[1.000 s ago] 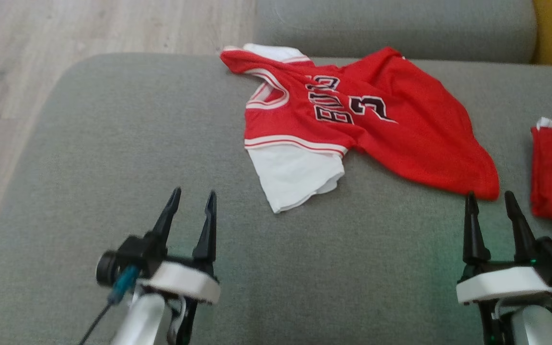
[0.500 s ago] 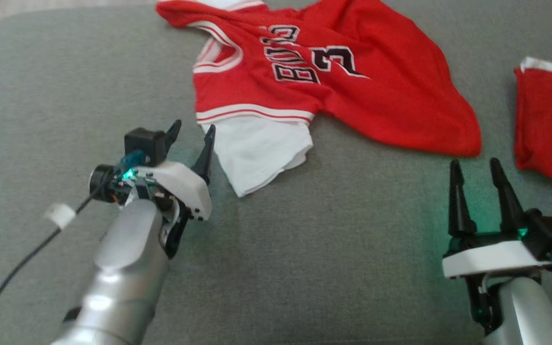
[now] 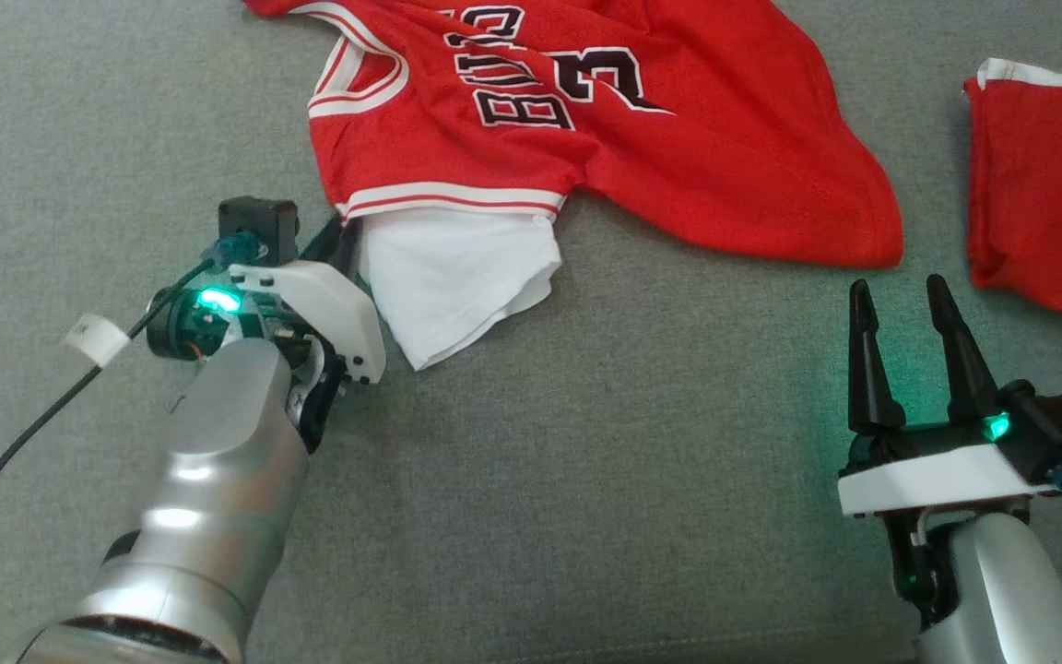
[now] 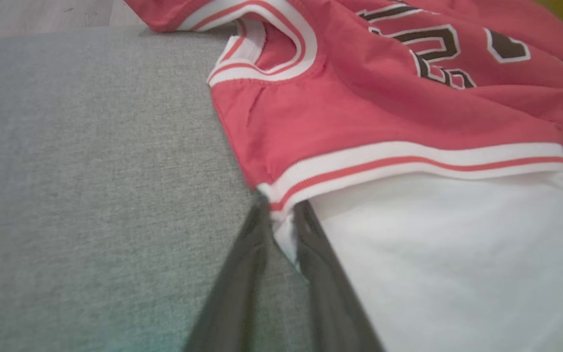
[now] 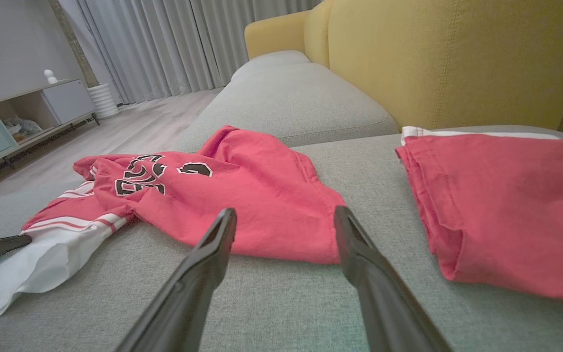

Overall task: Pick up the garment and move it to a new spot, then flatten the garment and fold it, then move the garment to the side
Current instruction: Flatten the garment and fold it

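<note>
The left gripper (image 4: 277,215) has its two dark fingers drawn narrow. Between their tips lies the corner of the red basketball jersey (image 3: 642,157), just where its white-and-red striped band (image 4: 408,161) meets the soft white sleeve (image 4: 457,264). Whether the tips have truly pinched the cloth cannot be told: a sliver of grey shows between the fingers behind the tips.

To do this pickup well, the jaws should probably bite on the thicker striped band and not on the thin white cloth alone, which looks likely to slip out. Both layers of the corner should be caught before any lift, and the tips should stay low against the grey woven sofa cushion (image 3: 586,480) until the pinch is sure.

Beyond the tips, the jersey spreads away from this gripper, crumpled, with its lettering facing up and its hem nearest the other arm. One pinched corner would let the rest drag and bunch, so the lift should probably be slow.

The right gripper (image 3: 895,295) hovers with its jaws wide and empty. The red hem lies just ahead of its tips, and it could take a second hold there. A folded red cloth with a white edge (image 3: 1038,203) lies beside that gripper, apart from the jersey, and should be left alone.
</note>
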Robot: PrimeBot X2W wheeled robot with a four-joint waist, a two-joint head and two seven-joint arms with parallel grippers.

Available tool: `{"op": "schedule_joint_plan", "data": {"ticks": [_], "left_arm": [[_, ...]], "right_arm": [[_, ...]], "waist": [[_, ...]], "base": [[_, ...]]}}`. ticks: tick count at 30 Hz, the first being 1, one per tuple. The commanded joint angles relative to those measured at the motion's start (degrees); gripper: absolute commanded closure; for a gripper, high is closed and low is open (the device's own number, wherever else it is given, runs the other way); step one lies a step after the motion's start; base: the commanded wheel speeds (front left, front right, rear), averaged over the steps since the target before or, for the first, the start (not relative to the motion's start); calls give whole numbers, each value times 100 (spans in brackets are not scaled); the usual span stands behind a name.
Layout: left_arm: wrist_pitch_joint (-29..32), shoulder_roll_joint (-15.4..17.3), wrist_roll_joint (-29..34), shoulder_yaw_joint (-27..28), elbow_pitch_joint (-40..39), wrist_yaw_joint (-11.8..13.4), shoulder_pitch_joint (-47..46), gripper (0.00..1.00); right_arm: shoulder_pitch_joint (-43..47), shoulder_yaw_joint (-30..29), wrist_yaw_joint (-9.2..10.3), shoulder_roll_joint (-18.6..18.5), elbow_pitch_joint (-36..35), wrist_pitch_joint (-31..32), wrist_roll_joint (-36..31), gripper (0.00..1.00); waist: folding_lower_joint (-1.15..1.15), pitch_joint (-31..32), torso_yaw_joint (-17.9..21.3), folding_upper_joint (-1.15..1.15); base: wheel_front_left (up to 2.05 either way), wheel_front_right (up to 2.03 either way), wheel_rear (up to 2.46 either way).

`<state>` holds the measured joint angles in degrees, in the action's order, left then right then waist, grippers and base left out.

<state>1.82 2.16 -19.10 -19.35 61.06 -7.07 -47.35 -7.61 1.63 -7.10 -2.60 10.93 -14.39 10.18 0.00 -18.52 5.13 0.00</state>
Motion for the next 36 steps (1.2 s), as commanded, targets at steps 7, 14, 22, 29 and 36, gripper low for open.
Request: {"op": "schedule_joint_plan", "data": {"ticks": [7,14,22,29,36], "left_arm": [[-657,167,-229,125,59,-23,-190,100],[-1322,349,-384,343,286,87,-332,100],[-1573,562,-338,286,603,84,-336,100],[-1661,518,-249,138,581,73,-125,0],[-1679,675,66,397,-1379,349,684,0]], "right_arm": [[-146,95,-39,-28,-142,-61,30,0],[-196,88,-39,-28,-59,-61,-12,0],[-206,102,-39,-28,40,-61,-95,0],[-216,69,-39,-28,45,-61,-154,0],[-112,-51,-39,-28,-80,-61,-180,0]], "waist": [[0,43,-126,0],[0,206,-337,0],[0,431,-691,0],[0,698,-945,0],[0,1103,-1220,0]], "base": [[0,0,0],[0,0,0],[0,0,0],[0,0,0],[0,0,0]]}}
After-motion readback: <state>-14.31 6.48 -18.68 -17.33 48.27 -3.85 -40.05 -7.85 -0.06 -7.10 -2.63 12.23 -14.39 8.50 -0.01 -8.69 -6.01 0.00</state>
